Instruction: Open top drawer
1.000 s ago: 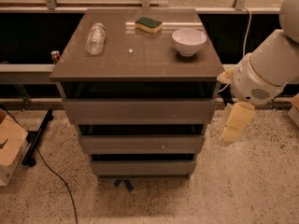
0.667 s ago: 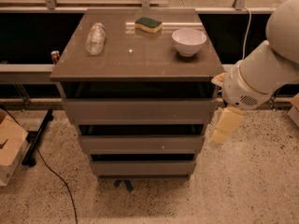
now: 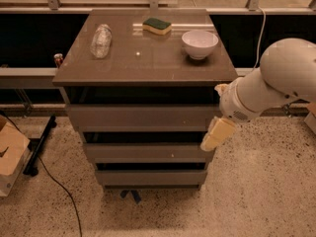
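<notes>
The top drawer [image 3: 140, 116] is the widest grey-brown front, under the cabinet's top, and it looks closed. Two narrower drawer fronts sit below it, the middle one [image 3: 143, 152] and the bottom one [image 3: 148, 177]. My gripper [image 3: 216, 134] hangs from the white arm [image 3: 276, 83] at the cabinet's right front corner. Its cream finger overlaps the right end of the middle drawer front, just below the top drawer's right end.
On the cabinet top [image 3: 148, 58] lie a clear plastic bottle [image 3: 100, 40], a green and yellow sponge [image 3: 157, 25] and a white bowl [image 3: 199, 44]. A cardboard box [image 3: 10, 154] stands at the left, with a black stand foot [image 3: 39, 144] and cable [image 3: 61, 191] on the speckled floor.
My arm and gripper have moved left, from beside the cabinet to its right front corner.
</notes>
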Motion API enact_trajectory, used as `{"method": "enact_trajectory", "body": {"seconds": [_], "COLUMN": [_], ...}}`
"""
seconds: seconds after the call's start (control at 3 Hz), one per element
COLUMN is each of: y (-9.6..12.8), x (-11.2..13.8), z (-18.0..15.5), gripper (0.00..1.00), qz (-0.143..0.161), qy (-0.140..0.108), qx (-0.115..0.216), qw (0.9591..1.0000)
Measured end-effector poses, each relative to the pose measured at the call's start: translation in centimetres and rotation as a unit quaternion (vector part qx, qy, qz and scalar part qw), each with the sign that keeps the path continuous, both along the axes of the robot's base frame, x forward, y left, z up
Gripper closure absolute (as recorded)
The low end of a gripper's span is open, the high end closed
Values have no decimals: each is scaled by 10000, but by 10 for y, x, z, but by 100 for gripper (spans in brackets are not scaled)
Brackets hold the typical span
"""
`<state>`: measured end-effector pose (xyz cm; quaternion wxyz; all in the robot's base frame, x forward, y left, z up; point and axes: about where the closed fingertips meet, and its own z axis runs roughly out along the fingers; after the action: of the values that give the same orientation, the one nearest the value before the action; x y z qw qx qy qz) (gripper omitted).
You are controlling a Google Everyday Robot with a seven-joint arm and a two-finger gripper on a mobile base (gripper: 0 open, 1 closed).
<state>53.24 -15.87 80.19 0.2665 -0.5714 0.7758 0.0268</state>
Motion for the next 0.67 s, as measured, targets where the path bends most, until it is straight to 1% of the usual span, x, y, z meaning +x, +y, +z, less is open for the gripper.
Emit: {"method": "enact_trajectory", "body": {"seconds": [0.67], "y": [14], "x": [45], "z": [-46], "gripper": [0], "qz": [-264], "qy": [-20], "qx": [470], "qw": [9985]}}
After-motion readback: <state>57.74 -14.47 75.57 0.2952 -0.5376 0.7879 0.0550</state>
